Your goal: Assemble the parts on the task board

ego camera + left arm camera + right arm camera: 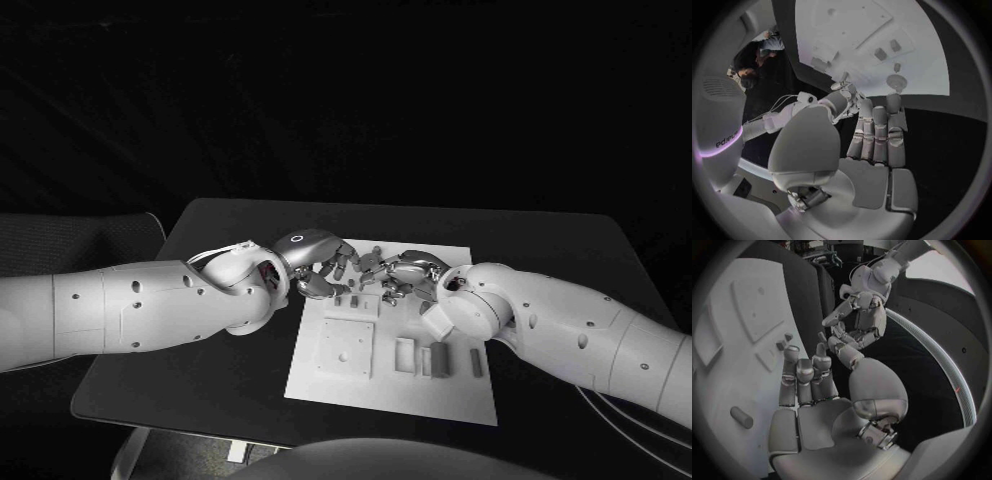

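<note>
Both hands meet over the far end of the task board (378, 395), with the parts waiting under and behind them.

The board lies flat on the black table (216, 380), directly under both sets of fingers. On it you can count two small grey blocks (784, 341) side by side, just ahead of the right hand's fingertips. One short cylinder (742, 417) lies on its side beside that hand's palm. Three longer pieces (438, 358) stand in a row next to the right wrist. One square raised plate (346, 345) sits behind the left hand, toward the robot.

The right hand (807, 405) shows a bare palm, its fingers stretched out close together, its thumb reaching toward the left hand (320, 262). The left hand's fingers also lie straight and close in its own wrist view. Whether a small part is pinched where the two thumbs meet cannot be told.

It reads as an early step: a part being picked or passed, with two small blocks already seated. Your next move calls for a sure grip on one loose part, then a clean line to its slot. There are two hands and one board.
</note>
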